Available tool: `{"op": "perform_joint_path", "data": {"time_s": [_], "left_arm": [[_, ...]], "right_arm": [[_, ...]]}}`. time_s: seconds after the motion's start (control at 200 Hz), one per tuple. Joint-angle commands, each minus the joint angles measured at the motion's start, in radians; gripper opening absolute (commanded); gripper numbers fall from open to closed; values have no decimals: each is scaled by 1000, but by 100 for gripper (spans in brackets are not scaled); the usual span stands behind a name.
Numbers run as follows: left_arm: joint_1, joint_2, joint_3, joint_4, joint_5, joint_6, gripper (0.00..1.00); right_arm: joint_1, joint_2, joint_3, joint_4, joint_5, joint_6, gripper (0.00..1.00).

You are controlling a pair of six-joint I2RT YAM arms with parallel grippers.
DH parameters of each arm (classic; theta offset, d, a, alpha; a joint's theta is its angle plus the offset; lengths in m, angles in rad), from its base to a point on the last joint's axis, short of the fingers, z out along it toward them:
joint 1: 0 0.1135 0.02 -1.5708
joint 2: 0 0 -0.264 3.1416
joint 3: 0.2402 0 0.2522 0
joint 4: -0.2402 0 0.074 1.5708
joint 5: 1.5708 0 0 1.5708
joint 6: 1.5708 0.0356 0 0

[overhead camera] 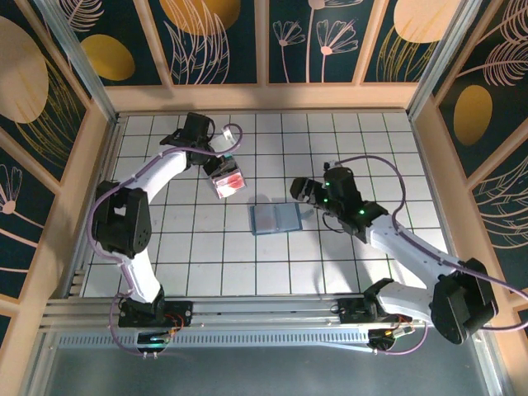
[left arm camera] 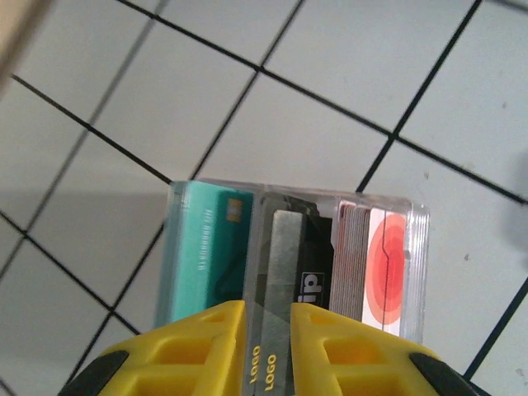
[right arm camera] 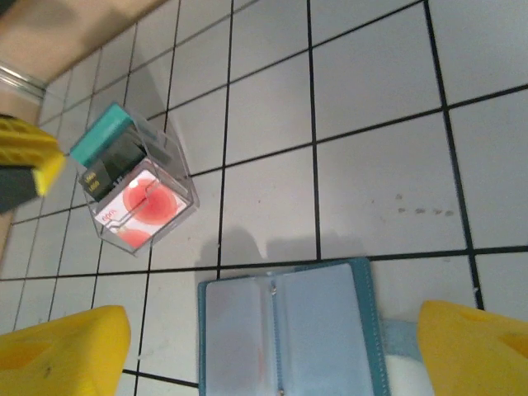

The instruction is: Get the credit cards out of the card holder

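— Nearest?
— A teal bifold card holder, laid open; the right end effector is held wide over it, empty.
— Beyond?
— Teal, black and red-pink credit cards, stood in a clear plastic box; the black one is not gripped by the left end effector.

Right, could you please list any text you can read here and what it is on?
"LOGO", twice, in yellow: black card.
"di", white, cut off: same card.
Pale print on teal card: too blurred to read.
Small print on red card: too small to read.
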Motion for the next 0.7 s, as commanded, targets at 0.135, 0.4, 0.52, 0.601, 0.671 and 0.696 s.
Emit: {"op": "perform_joint_path", "data": {"time_s": [0.135, 0.4, 0.52, 0.601, 0.671, 0.696], "left_arm": [[7, -208, -114, 158, -7, -248, 41], [7, -395, -279, 319, -136, -588, 99], [7, -483, -390, 393, -213, -758, 99], [6, -542, -479, 441, -260, -864, 99], [7, -590, -564, 481, -291, -951, 99], [7, -611, -590, 495, -304, -983, 99]], "right_arm": [[134, 156, 145, -122, 160, -74, 72], [224, 305, 226, -145, 144, -99, 54], [258, 367, 262, -172, 141, -106, 47], [280, 405, 281, -190, 145, -109, 46], [300, 439, 302, -213, 157, -114, 45], [306, 454, 310, -221, 161, -116, 45]]}}
